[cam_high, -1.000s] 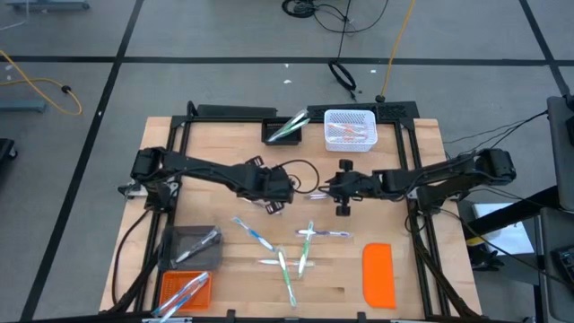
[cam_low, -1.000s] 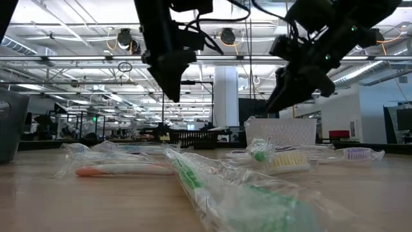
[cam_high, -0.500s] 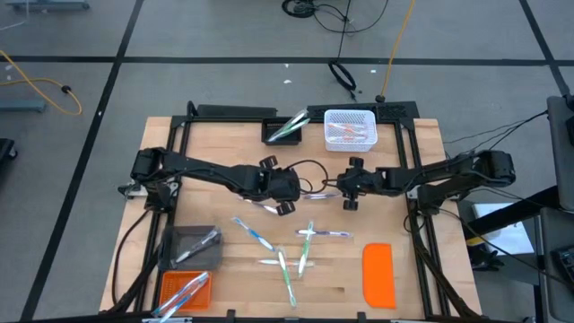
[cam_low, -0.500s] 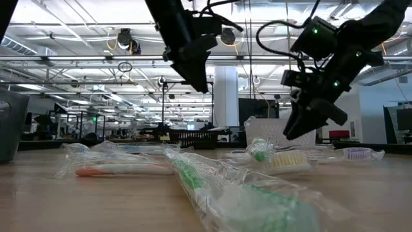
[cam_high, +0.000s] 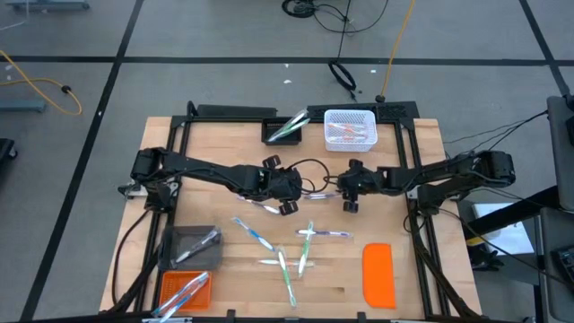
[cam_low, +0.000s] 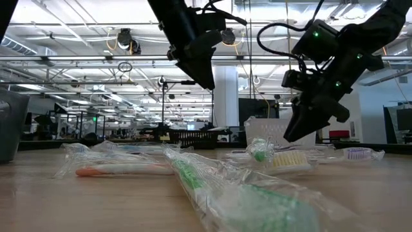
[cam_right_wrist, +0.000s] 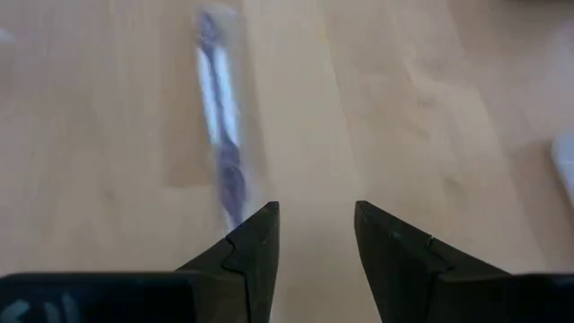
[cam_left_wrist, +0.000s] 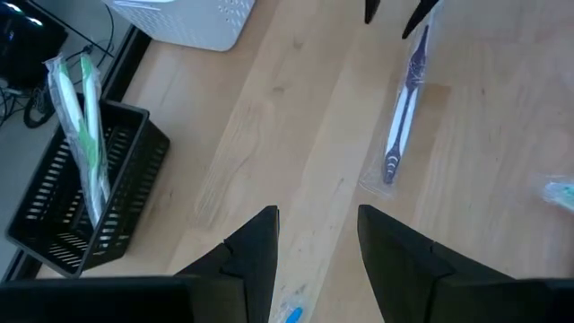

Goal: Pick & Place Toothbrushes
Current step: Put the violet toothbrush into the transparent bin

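You won't find any readable text, label, brand, number or sign in these views, neither on the table nor in the room behind it

Both arms are showing as matte black, slim linked segments with bulkier rounded joint housings. The left hand (cam_high: 289, 192) is ending in two dark, angular, wedge-shaped fingers (cam_left_wrist: 256, 256), and the right hand (cam_high: 343, 191) is wearing the same blunt black pair (cam_right_wrist: 395, 256). Thin black cables are looping over both wrists at the centre of the high frame. Small green indicator lights are glowing on the housing at the upper right of the low frame.
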### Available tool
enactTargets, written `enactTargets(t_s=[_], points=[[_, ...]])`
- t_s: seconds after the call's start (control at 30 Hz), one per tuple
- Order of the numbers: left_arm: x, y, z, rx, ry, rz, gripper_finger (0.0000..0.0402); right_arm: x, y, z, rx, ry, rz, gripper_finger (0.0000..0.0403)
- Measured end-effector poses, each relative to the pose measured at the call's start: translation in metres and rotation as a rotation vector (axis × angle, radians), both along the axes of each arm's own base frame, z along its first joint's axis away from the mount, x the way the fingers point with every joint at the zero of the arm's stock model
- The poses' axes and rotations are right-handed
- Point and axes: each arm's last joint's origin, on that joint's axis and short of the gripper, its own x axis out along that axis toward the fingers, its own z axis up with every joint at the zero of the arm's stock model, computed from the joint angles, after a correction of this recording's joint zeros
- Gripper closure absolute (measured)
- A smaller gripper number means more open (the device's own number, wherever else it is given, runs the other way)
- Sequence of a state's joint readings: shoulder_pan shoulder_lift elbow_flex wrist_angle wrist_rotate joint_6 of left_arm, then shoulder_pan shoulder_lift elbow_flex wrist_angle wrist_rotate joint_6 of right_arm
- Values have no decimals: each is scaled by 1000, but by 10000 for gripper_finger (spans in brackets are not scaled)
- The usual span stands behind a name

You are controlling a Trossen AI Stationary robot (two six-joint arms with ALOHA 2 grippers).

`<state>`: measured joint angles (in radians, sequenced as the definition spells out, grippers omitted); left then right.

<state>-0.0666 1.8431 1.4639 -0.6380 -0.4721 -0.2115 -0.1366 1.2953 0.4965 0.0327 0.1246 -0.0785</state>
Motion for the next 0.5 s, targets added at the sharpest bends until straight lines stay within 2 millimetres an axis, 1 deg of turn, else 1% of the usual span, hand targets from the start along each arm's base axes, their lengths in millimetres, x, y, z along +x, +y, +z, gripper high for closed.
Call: enactTargets(t_s=[0.1, 0.17, 0.3, 0.43, 0.5], points=[[0, 0, 0, 0, 0, 0, 245, 1, 4, 0, 102, -21, 72, 261], [0, 0, 0, 0, 0, 0, 245, 0, 7, -1, 132, -6, 91, 261], [0, 0, 0, -1, -1, 0, 245, -3, 8, -7, 64, 68, 37, 261], [0, 0, 0, -1, -6, 0, 245, -3, 8, -10, 50, 85, 15, 263], [1, 0, 0, -2, -8, 0, 245, -3, 7, -12, 50, 88, 14, 273]])
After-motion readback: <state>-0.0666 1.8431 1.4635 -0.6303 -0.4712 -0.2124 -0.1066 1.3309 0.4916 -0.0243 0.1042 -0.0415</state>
